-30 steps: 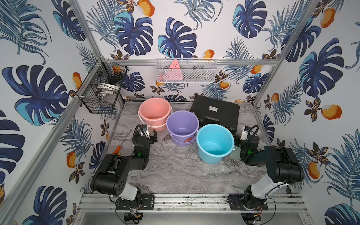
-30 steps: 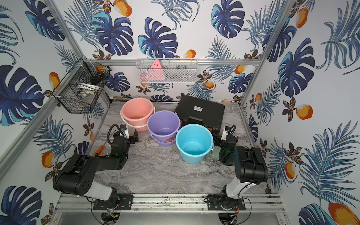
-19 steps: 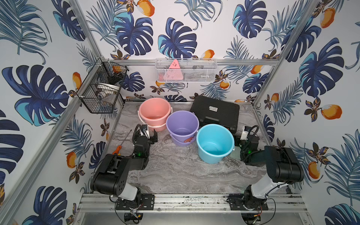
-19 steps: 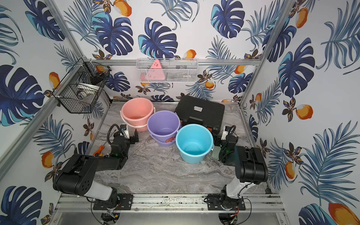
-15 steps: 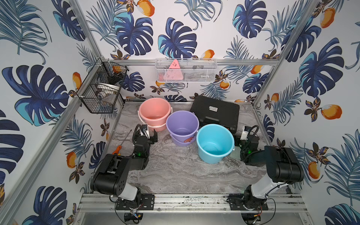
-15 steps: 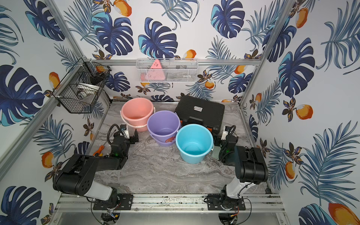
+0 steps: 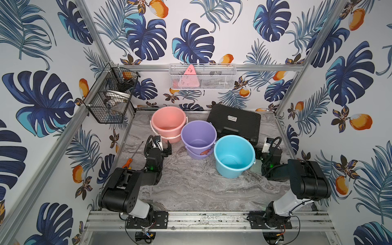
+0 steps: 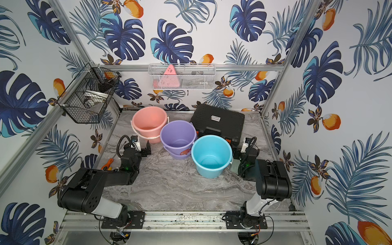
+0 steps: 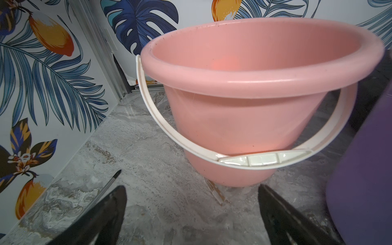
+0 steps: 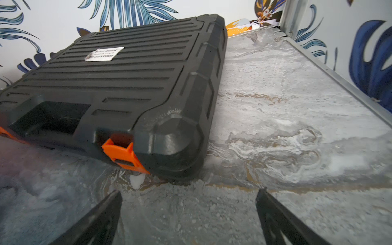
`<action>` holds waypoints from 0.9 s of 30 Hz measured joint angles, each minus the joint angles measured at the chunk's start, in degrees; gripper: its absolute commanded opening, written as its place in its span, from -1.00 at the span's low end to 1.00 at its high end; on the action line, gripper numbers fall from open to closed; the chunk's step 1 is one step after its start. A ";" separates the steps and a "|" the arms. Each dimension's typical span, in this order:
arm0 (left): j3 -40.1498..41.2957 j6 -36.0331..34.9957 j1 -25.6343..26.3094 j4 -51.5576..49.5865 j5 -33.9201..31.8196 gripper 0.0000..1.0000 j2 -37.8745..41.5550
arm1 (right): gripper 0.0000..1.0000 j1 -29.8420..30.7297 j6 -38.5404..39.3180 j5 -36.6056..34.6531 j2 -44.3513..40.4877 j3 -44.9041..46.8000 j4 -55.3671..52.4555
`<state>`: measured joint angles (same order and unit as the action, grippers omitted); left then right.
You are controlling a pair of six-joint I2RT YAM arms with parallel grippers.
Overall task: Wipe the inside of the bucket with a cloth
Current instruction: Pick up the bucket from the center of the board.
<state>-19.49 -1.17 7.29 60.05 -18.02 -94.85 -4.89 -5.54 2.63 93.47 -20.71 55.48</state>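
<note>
Three buckets stand upright in a row: pink (image 7: 169, 121), purple (image 7: 199, 135) and blue (image 7: 233, 154), and each looks empty inside. My left gripper (image 7: 163, 148) hovers just in front of the pink bucket (image 9: 254, 89), open, with only bare table between its fingers (image 9: 106, 212). My right gripper (image 7: 262, 149) sits to the right of the blue bucket, open, facing the corner of a black case (image 10: 169, 137). A pale grey-green patch (image 8: 234, 167) between the blue bucket and the right arm may be the cloth; most of it is hidden.
The black case (image 7: 235, 123) lies flat at the back right, close behind the blue bucket. An orange-handled screwdriver (image 7: 129, 162) lies by the left wall. A black wire basket (image 7: 112, 99) and a white mesh shelf (image 7: 202, 77) hang on the walls.
</note>
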 measured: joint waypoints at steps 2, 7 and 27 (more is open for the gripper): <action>0.76 -0.04 1.01 0.35 -0.26 0.98 0.11 | 1.00 0.87 -1.38 -5.42 -1.36 3.23 2.62; 1.84 -0.09 1.49 0.42 -2.03 0.98 3.32 | 1.00 1.90 -2.51 -11.63 -0.44 9.25 11.82; -5.40 -1.88 9.99 -23.10 -7.76 0.98 25.16 | 1.00 4.79 -7.43 -33.57 -23.08 12.90 7.26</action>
<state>-24.88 -3.05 17.28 36.95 -25.78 -69.69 -0.10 -12.97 -30.94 70.39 -7.81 62.74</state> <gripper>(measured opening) 0.991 0.999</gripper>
